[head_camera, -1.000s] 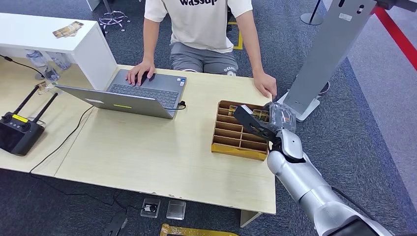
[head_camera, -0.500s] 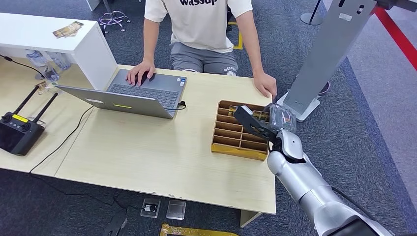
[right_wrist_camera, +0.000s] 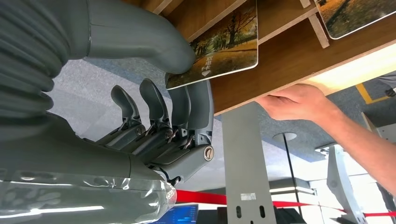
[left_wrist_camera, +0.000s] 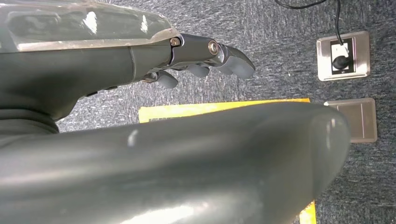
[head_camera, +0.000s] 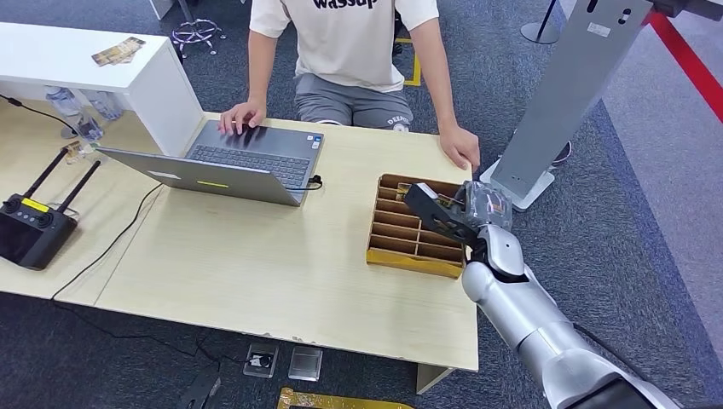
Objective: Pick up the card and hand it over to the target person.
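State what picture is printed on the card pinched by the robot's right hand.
The card held by the right hand carries an autumn scene of trees with yellow-orange leaves; clearest in the right wrist view.

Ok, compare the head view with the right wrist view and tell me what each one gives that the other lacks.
Head view alone: the whole table, the open laptop the person types on, the black remote controller, and the full compartmented wooden tray with the right arm reaching to it.

Right wrist view alone: the grip itself. The thumb lies on a card printed with autumn trees, fingers beneath it, and a second card sits in the neighbouring slot.

Both: the right hand at the tray, the person's hand resting nearby, and the grey stand.
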Available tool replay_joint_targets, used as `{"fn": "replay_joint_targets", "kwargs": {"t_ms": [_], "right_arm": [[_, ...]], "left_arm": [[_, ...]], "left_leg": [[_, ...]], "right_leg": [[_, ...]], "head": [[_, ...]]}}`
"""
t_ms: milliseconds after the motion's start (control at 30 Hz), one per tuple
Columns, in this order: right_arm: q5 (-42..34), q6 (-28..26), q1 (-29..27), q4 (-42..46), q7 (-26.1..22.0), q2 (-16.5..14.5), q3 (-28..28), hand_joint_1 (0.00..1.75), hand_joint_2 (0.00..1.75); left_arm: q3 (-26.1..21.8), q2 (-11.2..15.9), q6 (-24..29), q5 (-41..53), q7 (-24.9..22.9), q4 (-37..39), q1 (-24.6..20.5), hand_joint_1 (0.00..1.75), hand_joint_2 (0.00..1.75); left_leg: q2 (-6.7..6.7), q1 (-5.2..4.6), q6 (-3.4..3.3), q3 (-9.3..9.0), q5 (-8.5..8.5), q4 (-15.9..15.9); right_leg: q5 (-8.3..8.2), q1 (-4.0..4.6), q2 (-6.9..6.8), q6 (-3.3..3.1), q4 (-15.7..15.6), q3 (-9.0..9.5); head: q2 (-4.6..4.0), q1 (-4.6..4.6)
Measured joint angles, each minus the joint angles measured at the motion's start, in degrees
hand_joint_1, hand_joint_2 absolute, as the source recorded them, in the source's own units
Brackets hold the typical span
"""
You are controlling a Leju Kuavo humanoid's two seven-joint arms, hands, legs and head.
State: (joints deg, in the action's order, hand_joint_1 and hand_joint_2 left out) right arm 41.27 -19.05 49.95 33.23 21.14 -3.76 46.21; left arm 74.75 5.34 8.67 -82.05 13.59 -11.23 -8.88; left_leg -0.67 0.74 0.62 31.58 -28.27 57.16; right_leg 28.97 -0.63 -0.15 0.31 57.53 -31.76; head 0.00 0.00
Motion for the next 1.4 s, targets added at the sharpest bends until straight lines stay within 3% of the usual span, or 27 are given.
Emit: {"fn": "replay_joint_targets", "kwargs": {"t_ms": [467, 1200, 1400], "right_arm": [[-1.3, -0.4, -0.1, 1.3, -0.2, 0.6, -0.7, 1.5, 1.75], [-0.2, 1.3, -5.8, 39.6, 7.6, 10.4, -3.8, 1.5, 1.75], [0.1, 0.5, -6.6, 41.9, 7.1, 10.3, -4.4, 1.5, 1.75]], "left_arm": [[-0.2, 0.0, -0.3, -0.3, 0.5, 0.0, 0.4, 0.0, 0.0], [-1.7, -0.1, 0.2, -2.1, 1.2, -0.1, 1.6, 0.0, 0.0], [-2.0, -0.3, 0.3, -2.4, 1.1, -0.1, 1.7, 0.0, 0.0]], "left_leg": [[-0.02, 0.0, 0.0, -0.01, 0.0, 0.0], [-0.14, 0.01, -0.02, 0.09, -0.02, 0.1], [-0.15, 0.01, -0.02, 0.05, -0.03, 0.0]], "right_leg": [[0.0, 0.0, -0.01, 0.01, 0.0, 0.01], [0.06, 0.01, -0.14, 0.02, 0.0, -0.05], [0.07, 0.01, -0.15, 0.01, 0.0, -0.02]], "head": [[0.0, 0.0], [0.0, 0.0], [0.0, 0.0]]}}
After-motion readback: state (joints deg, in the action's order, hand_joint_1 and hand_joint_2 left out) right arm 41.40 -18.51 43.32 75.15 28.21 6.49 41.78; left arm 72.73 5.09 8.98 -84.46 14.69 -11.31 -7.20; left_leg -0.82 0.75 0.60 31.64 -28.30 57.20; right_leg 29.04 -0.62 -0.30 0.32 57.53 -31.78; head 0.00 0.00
